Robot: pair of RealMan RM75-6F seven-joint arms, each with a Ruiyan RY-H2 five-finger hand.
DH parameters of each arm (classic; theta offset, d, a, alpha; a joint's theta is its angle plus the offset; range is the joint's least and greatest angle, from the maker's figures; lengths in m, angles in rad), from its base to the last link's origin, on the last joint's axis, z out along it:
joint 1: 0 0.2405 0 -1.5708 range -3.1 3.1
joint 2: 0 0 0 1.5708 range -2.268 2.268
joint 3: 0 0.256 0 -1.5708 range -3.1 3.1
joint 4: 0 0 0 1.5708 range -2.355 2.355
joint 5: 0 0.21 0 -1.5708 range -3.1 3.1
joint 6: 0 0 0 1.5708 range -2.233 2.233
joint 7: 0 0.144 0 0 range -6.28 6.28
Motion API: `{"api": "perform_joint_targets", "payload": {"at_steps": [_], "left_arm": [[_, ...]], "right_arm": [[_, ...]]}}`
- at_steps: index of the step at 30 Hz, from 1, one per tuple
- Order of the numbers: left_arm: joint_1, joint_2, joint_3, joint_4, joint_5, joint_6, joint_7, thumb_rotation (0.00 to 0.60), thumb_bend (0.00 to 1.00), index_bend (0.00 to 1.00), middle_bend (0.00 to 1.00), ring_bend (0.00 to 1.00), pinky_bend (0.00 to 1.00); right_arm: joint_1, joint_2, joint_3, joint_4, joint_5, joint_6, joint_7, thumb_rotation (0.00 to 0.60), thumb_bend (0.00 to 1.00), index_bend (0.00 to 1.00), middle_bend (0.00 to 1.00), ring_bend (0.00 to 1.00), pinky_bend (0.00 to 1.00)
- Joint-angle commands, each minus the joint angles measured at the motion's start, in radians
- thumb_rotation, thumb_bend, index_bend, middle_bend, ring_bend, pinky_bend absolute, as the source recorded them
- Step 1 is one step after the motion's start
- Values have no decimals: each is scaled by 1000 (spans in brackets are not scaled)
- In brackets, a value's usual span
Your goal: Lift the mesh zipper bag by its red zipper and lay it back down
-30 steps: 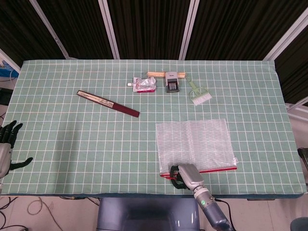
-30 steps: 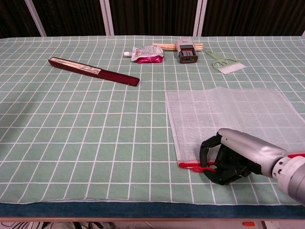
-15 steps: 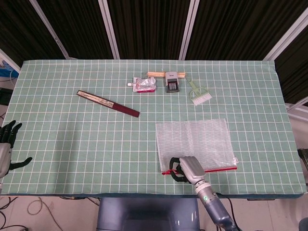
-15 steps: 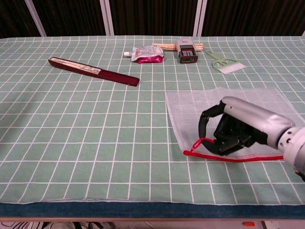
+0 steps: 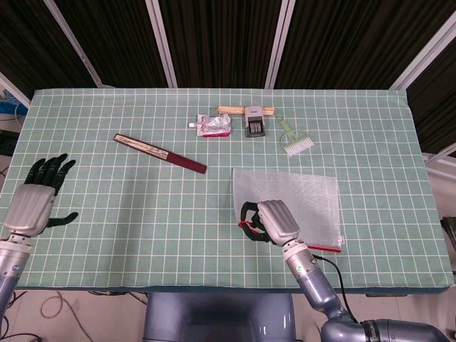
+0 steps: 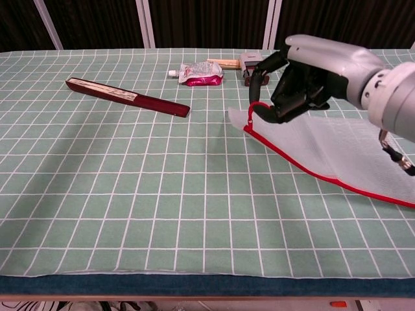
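The white mesh zipper bag (image 5: 299,196) (image 6: 324,146) is raised at its near left corner, with its far edge still lying on the cloth. Its red zipper (image 6: 305,172) runs along the lifted edge, slanting down to the right. My right hand (image 5: 269,221) (image 6: 305,78) pinches the left end of that zipper well above the table. My left hand (image 5: 37,203) hovers open at the table's left edge, fingers spread, holding nothing.
On the green checked cloth (image 5: 142,214) lie a dark red folded fan (image 5: 159,153) (image 6: 126,96), a pink squeezed tube (image 5: 213,126) (image 6: 198,73), wooden sticks (image 5: 231,109), a black stamp (image 5: 254,122) and a small green brush (image 5: 293,137) at the back.
My right hand has lifted the zipper end up and away from the front edge, tilting the bag's near edge off the cloth. The left hand has come further onto the table.
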Motion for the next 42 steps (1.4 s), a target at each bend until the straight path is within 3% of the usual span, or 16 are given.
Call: {"api": "perform_joint_targets", "payload": {"at_steps": [1,8,16,20,34,42], "left_arm": [[-96,0,-58,-59,-36,-90,59,600,121,128,8,0,13],[-272,-40,-126,-58,-116,-257,140,600,143,184,24,0,24],[-432,-101,-156,-31,-199,-398,194,600,168,282,58,0,24],[-489,-143,-152,-14,-236,-432,218,600,175,327,72,0,41],[-617,-274,-137,33,-327,-471,221,600,175,337,72,0,43],[-656,-308,-129,28,-363,-491,173,600,245,362,72,0,43]], "right_arm": [[35,12,33,-16,47,-8,-29,600,596,727,1000,1000,942],[77,32,61,-28,116,-4,-50,600,596,727,1000,1000,942],[112,47,77,-41,158,5,-52,600,603,727,1000,1000,942],[127,51,78,-54,173,14,-54,600,608,728,1000,1000,942],[174,75,87,-94,200,55,-71,600,612,730,1000,1000,942],[181,91,80,-101,212,73,-57,600,612,732,1000,1000,942]]}}
